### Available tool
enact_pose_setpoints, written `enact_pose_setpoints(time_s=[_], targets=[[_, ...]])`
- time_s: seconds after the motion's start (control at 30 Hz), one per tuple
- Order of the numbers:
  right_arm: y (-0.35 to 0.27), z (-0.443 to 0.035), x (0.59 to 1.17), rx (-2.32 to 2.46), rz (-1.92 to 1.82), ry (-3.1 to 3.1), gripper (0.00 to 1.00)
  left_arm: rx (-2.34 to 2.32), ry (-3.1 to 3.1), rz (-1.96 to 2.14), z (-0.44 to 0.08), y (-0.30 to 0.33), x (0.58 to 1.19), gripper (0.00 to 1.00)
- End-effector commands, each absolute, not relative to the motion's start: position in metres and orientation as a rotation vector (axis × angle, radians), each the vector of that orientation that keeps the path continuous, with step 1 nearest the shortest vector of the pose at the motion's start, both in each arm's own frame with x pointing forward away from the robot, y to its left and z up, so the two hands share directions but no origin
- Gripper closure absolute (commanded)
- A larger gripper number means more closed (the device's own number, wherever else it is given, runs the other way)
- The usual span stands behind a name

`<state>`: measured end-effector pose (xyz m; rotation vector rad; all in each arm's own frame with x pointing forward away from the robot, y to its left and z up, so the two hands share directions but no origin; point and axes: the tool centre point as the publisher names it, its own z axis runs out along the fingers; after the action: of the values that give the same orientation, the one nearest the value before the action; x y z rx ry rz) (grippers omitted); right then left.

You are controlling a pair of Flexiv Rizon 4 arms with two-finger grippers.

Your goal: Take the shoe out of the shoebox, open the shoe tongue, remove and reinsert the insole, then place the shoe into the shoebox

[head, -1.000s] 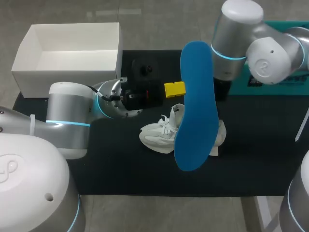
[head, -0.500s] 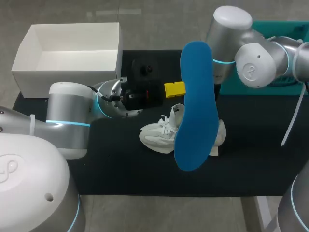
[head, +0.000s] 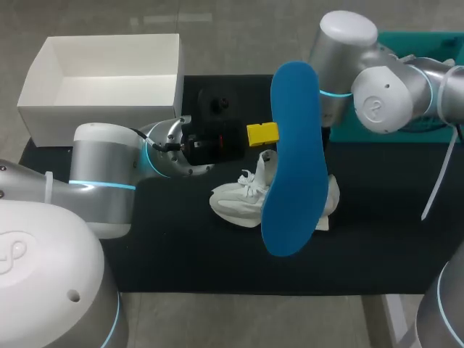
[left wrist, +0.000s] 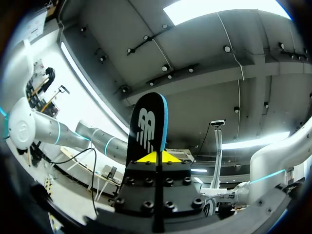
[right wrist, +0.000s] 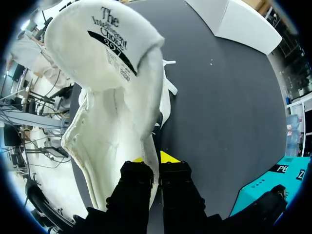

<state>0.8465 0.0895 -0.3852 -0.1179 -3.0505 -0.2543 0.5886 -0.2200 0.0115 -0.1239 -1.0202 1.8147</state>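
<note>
A white shoe (head: 235, 203) stands upright on the black mat (head: 181, 254), mid-table. My left gripper (head: 262, 134) is shut on a blue insole (head: 291, 159) and holds it upright above the shoe. In the left wrist view the insole's dark top face stands up from the closed yellow tips of that gripper (left wrist: 157, 157). My right arm (head: 377, 87) comes down behind the insole, which hides its gripper in the head view. The right wrist view shows the right gripper (right wrist: 157, 163) shut on the shoe's upper edge (right wrist: 112, 122), with the printed tongue (right wrist: 109, 48) raised ahead of it.
The open white shoebox (head: 94, 116) stands at the back left, its corner (right wrist: 243, 22) showing far ahead of the right gripper. A teal box stands at the back right under my right arm. Bare mat stretches along the front.
My right arm swung in toward the shoe and its gripper went from open to shut on the shoe's edge. The shoe shifted slightly. The left arm and insole kept still.
</note>
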Motion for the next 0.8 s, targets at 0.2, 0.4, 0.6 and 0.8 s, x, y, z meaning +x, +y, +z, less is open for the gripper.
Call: enact_pose_setpoints(time_s=[0.2,0.4,0.6,0.8], targets=[[0.095,-0.385,0.848,-0.220,-0.231,-3.015,1.00,-0.125,-1.017,1.816,0.011,-0.221,0.588,1.00],[0.100,-0.367,0.851,-0.487,-0.263,-2.949,1.00,-0.125,-1.017,1.816,0.011,-0.221,0.588,1.00],[0.093,-0.348,0.854,-1.002,-0.394,-2.770,1.00,-0.125,-1.017,1.816,0.011,-0.221,0.588,1.00],[0.090,-0.337,0.848,-1.456,-0.647,-2.508,1.00,-0.125,-1.017,1.816,0.011,-0.221,0.588,1.00]])
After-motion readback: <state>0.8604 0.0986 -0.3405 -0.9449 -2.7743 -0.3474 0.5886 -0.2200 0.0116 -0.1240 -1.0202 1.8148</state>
